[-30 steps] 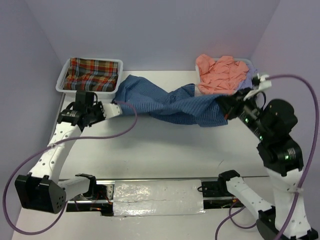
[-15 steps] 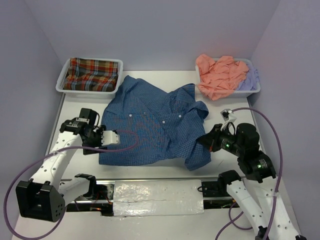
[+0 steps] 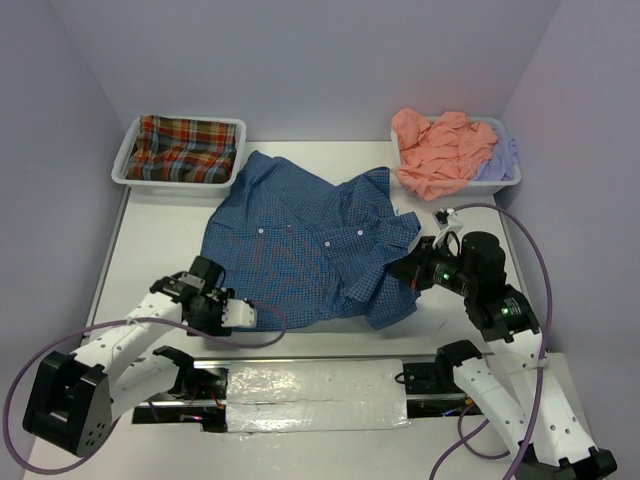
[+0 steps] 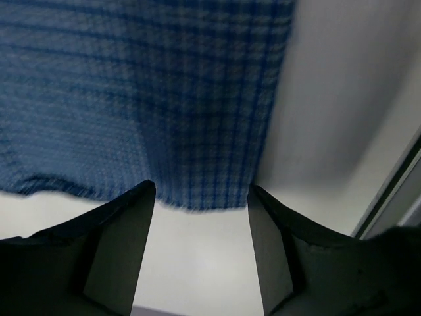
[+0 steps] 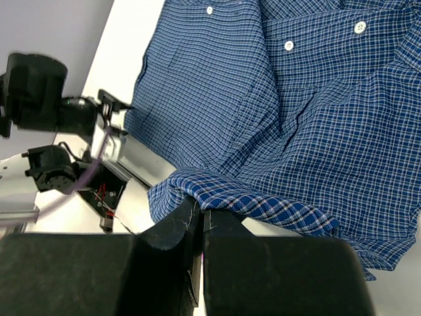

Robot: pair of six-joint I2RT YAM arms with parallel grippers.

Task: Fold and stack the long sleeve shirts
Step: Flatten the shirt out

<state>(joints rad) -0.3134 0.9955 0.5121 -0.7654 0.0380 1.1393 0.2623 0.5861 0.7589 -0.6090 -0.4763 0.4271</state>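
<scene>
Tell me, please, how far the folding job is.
Done: the plaid shirt lies in the left tray. In hand: the blue shirt is spread on the table, unfolded; the right gripper is shut on its edge, the left gripper open at its hem. Remaining: the salmon shirt and lavender shirt, crumpled in the right tray.

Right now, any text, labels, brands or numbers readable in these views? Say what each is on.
No readable text in any view.
Blue checked shirt: checks and white buttons only, no tag showing.
Left tray and right tray: no print visible.
Right arm: small green lights, no characters legible.
</scene>
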